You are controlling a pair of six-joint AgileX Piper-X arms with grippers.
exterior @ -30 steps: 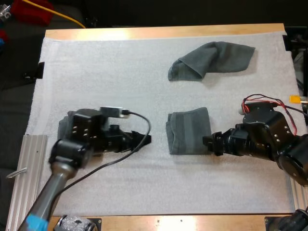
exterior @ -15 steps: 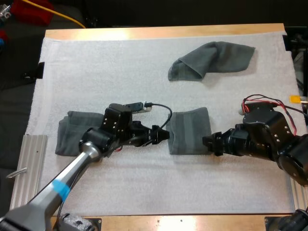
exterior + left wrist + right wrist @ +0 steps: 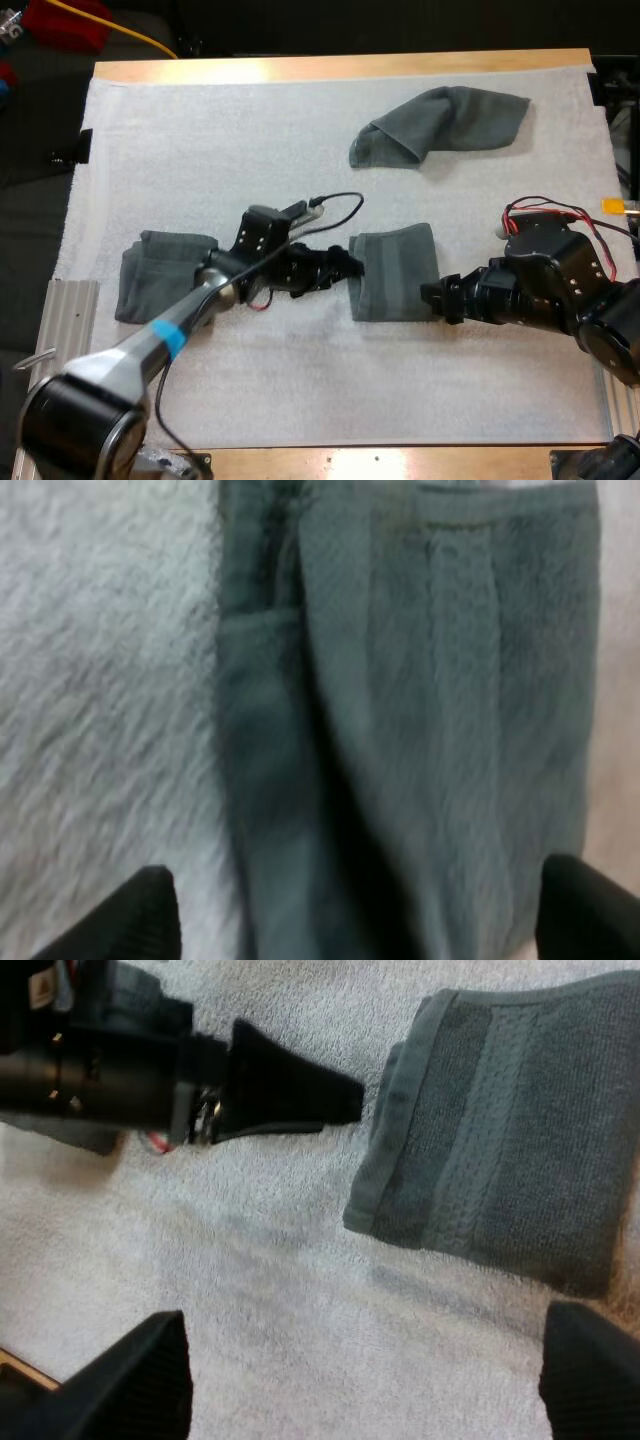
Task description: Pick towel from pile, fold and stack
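Towels lie in 3 spots on the white mat (image 3: 200,150): a folded towel (image 3: 395,275) in the middle, a crumpled towel (image 3: 440,125) at the far side & a folded towel (image 3: 160,278) at the left. Our left gripper (image 3: 348,267) is at the middle towel's left edge, our right gripper (image 3: 433,293) high above the mat. On both, the left fingers (image 3: 140,920) & right fingers (image 3: 150,1370) stand wide apart; we hold nothing.

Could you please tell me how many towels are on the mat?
3: a crumpled towel at the far side of the mat, a folded towel at its centre, and a left-hand towel near its left edge, which may hide more folded beneath.
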